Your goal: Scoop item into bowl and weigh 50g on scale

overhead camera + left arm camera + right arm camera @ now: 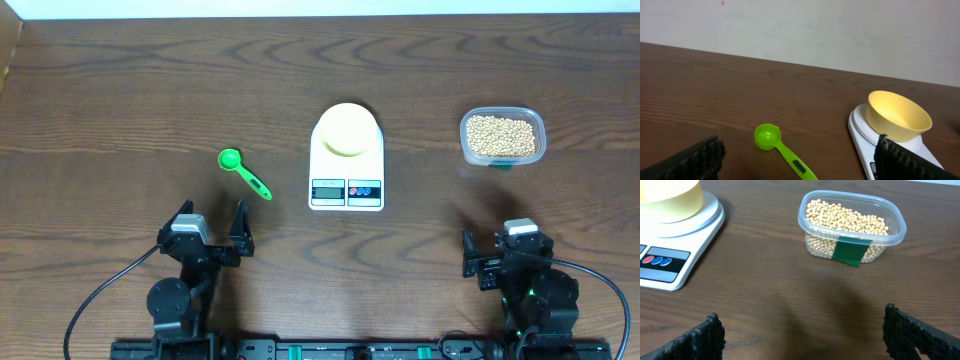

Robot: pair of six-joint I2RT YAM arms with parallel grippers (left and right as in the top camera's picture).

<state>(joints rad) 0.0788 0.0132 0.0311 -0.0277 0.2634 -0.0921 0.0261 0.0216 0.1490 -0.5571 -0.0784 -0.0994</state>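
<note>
beans (847, 222) in tub (892, 239) ahead of r hand (802, 326) (jaws apart)

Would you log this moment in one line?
left gripper open; right gripper open; pale yellow bowl empty on white scale; green scoop untouched

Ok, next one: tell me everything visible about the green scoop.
The green measuring scoop is bright lime, plastic-looking and one piece: a round cup and a flat tapering handle with a darker mark along it. It is empty and lies cup-up on the wooden table, cup toward the far left, handle running toward the near right. It sits left of the scale, apart from it, and ahead of the open left gripper. Only the table touches it.
</note>
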